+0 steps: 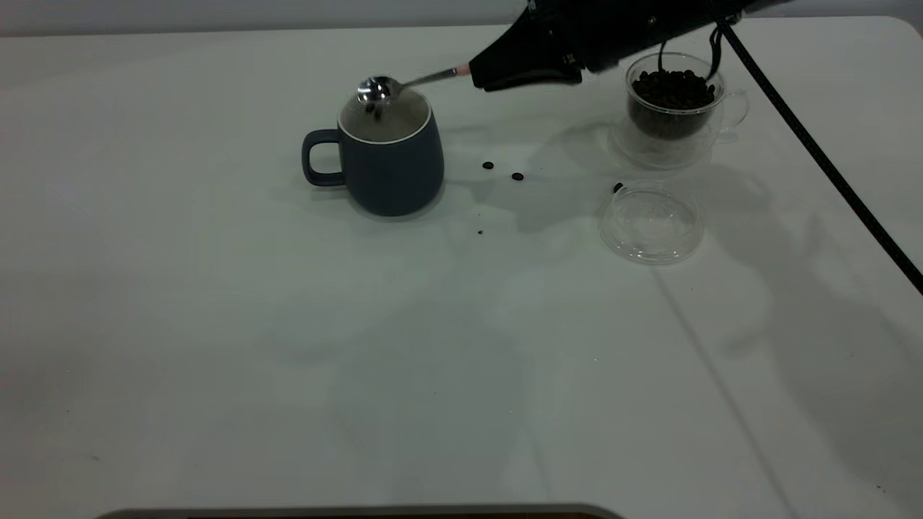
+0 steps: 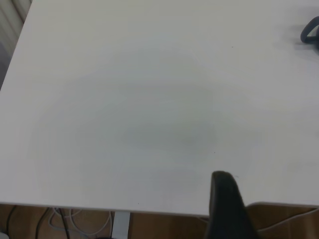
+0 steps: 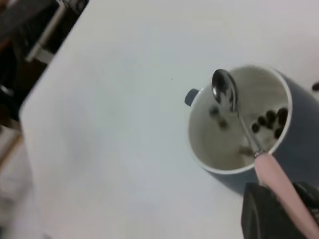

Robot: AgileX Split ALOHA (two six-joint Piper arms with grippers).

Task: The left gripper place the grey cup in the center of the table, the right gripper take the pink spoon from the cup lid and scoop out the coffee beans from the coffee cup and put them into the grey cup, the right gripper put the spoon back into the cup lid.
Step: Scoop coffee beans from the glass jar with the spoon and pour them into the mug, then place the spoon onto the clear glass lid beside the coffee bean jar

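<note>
The grey cup (image 1: 389, 155) stands near the table's middle, handle to the left, with several coffee beans (image 3: 269, 121) inside. My right gripper (image 1: 479, 76) is shut on the pink spoon (image 1: 404, 83) and holds its metal bowl over the cup's mouth; in the right wrist view the spoon (image 3: 239, 119) is tilted above the cup (image 3: 294, 144) and beans are falling from it. The coffee cup (image 1: 674, 108) full of beans stands at the back right. The cup lid (image 1: 651, 222) lies empty in front of it. One finger of my left gripper (image 2: 227, 206) shows at the table's edge, away from everything.
A few stray beans (image 1: 517, 176) lie on the table (image 1: 288, 346) between the grey cup and the lid, one beside the lid's rim. The right arm's black cable (image 1: 822, 155) slants across the back right. The grey cup's handle (image 2: 310, 32) shows far off in the left wrist view.
</note>
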